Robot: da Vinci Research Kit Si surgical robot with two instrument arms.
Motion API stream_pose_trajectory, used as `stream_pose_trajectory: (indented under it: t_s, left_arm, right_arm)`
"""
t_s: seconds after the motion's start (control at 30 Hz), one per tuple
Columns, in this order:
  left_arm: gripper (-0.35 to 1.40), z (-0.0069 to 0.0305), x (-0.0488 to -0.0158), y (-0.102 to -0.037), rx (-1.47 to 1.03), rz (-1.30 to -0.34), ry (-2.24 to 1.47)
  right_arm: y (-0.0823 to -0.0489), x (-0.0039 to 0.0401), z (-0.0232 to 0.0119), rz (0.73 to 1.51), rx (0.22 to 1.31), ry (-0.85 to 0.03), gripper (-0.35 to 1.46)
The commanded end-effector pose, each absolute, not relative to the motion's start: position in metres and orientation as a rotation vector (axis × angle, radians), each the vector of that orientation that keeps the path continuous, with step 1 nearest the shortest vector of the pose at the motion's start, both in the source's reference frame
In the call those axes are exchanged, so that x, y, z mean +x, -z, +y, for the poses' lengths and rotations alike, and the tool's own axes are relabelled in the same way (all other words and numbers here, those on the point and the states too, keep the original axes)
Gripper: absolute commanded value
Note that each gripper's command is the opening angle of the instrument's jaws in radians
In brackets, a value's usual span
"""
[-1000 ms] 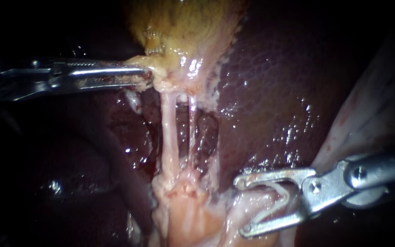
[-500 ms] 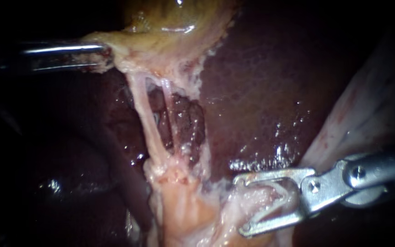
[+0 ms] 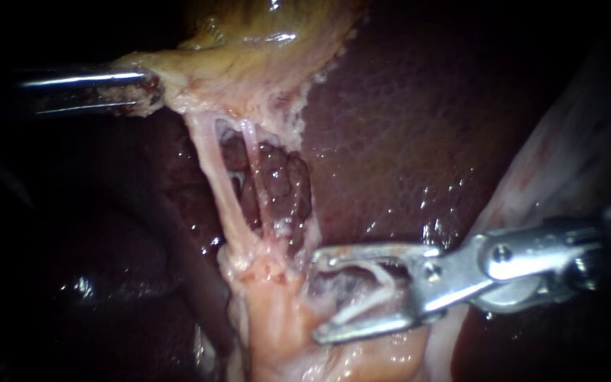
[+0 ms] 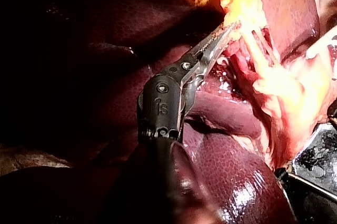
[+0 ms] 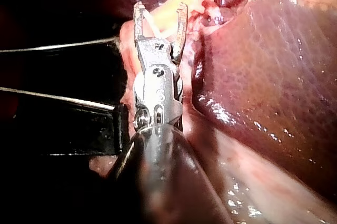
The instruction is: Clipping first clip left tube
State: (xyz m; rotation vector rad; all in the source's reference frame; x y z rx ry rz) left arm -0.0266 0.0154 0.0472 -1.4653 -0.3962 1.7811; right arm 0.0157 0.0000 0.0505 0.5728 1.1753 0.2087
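endoscope view: the liver point(image 3: 419, 127) takes up most of it, dark and wet, sitting behind everything else. up top the yellowish gallbladder point(image 3: 263, 35) hangs into the picture, with its lower edge drawn out toward the left side. at the bottom middle there's a pale pinkish lump of tissue point(image 3: 277, 318).

my right instrument point(image 3: 317, 297) comes in low from the right. its jaws stand wide apart with nothing pinched, tips just beside that pale lump. my left instrument point(image 3: 153, 88) comes in high from the left, jaws clamped on the gallbladder's edge and holding it taut.

two strands run between the gallbladder and the pale lump. the left tube point(image 3: 217, 184) is the thicker one and slants down from the gallbladder edge into the lump. the thinner right tube point(image 3: 256, 170) runs just beside it, with dark liver showing in the gap. the open jaws sit off to the lower right of the left tube, near it but not around it and not touching it.

smallest bit: a whitish v-shaped clip point(image 3: 365, 300) sits inside the right instrument's jaws.

the left wrist view agrees: the left instrument's jaws are closed on yellow gallbladder tissue right at their tips. in the right wrist view the right instrument's jaws are spread, with pale tissue just ahead of the tips and liver beside the instrument.
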Motion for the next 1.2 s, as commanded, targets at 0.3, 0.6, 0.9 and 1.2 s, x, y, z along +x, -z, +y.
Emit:
stream_pose_trajectory:
  t_s: [0.3, 0.6, 0.9, 1.2]
  left_arm:
    - [-0.35, 0.0153, -0.0268, -0.0471, -1.464, -0.394, -1.781]
    - [-0.35, 0.0151, -0.0270, -0.0468, -1.462, -0.391, -1.781]
    - [-0.35, 0.0149, -0.0272, -0.0465, -1.464, -0.394, -1.781]
    - [-0.35, 0.0149, -0.0275, -0.0465, -1.465, -0.394, -1.781]
  right_arm:
    - [-0.0524, 0.0210, 0.0014, 1.169, 0.559, -0.251, 0.50]
    - [-0.0559, 0.0213, 0.0033, 1.161, 0.542, -0.273, 0.50]
    - [-0.0585, 0.0217, 0.0042, 1.156, 0.534, -0.281, 0.50]
    - [-0.0601, 0.0253, 0.0033, 1.190, 0.591, -0.281, 0.50]
